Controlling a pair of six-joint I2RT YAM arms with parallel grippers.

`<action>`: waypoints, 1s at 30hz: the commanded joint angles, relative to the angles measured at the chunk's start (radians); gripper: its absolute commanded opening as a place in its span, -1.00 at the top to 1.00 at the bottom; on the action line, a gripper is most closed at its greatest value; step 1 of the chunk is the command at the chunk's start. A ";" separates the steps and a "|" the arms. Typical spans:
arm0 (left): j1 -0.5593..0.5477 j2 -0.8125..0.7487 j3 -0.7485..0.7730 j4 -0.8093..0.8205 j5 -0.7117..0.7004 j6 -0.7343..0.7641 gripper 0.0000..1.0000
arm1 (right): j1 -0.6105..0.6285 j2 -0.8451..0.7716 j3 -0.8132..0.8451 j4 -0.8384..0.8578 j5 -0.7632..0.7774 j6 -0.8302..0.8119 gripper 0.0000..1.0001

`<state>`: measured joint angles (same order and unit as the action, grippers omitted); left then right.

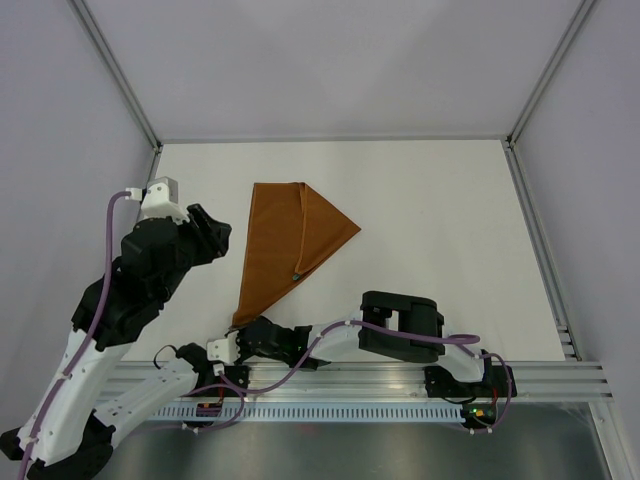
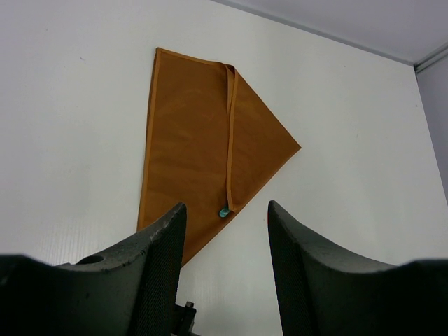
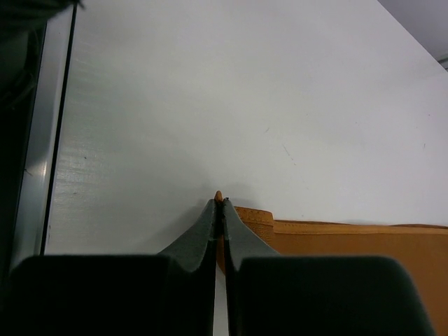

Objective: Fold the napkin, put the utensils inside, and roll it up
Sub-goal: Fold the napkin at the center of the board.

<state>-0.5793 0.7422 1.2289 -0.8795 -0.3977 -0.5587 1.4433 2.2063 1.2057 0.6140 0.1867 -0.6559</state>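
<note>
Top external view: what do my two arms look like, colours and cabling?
Both the left arm and right arm mix white links with black joint housings, and a lilac cable runs along each. The left wrist carries a pale grey camera block. Small green and orange lights glow at the right base. The end effector fingers are matte black and tapered.

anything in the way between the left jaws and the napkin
Nothing visible. The left jaws stand open just left of the napkin, with only bare table between them. The right jaws are shut on the napkin's near corner, clear of the left arm's path.
</note>
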 commanded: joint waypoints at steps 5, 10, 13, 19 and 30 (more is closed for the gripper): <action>-0.002 0.011 0.001 0.034 0.028 -0.015 -0.10 | 0.000 -0.008 -0.014 -0.037 0.003 -0.021 0.91; -0.002 0.009 -0.002 0.033 0.031 -0.018 -0.10 | -0.015 -0.046 -0.005 -0.072 0.003 0.009 0.94; -0.002 0.009 -0.005 0.036 0.031 -0.021 -0.10 | -0.027 -0.071 0.003 -0.099 0.000 0.028 0.96; -0.002 0.019 -0.008 0.039 0.028 -0.017 -0.10 | -0.057 -0.112 0.041 -0.166 0.000 0.082 0.99; -0.002 0.051 -0.003 0.054 0.031 -0.001 -0.10 | -0.127 -0.172 0.120 -0.278 0.011 0.182 0.99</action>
<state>-0.5793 0.7845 1.2209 -0.8581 -0.3859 -0.5583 1.3331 2.0953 1.2743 0.3702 0.1856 -0.5266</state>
